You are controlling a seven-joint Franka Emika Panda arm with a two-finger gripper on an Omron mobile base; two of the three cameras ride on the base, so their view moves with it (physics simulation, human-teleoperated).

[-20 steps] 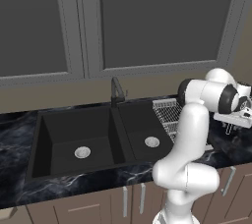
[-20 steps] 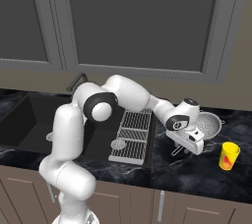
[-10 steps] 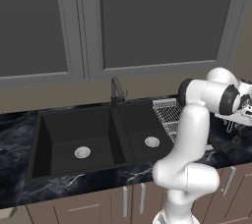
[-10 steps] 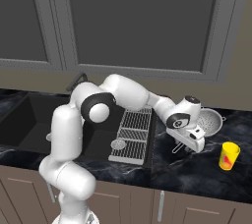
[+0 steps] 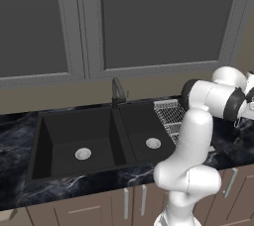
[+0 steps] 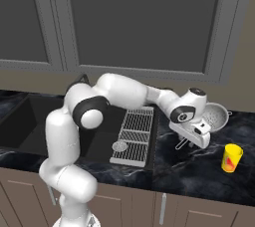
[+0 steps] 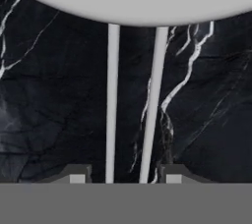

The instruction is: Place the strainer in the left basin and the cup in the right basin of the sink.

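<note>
My end effector [image 7: 122, 178] grips the strainer's [image 6: 215, 117] wire handle, which runs lengthwise from the bottom centre of the hand view to the bowl rim at top, lifted off the countertop [image 6: 189, 171].

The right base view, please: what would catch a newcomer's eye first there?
Probably the white arm stretched across the black marbled countertop, its gripper holding the handle of the strainer, right of the wire drying rack. The hand view shows that handle's two wires running between the fingertips. Next comes the bright yellow cup, standing alone further right.
</note>
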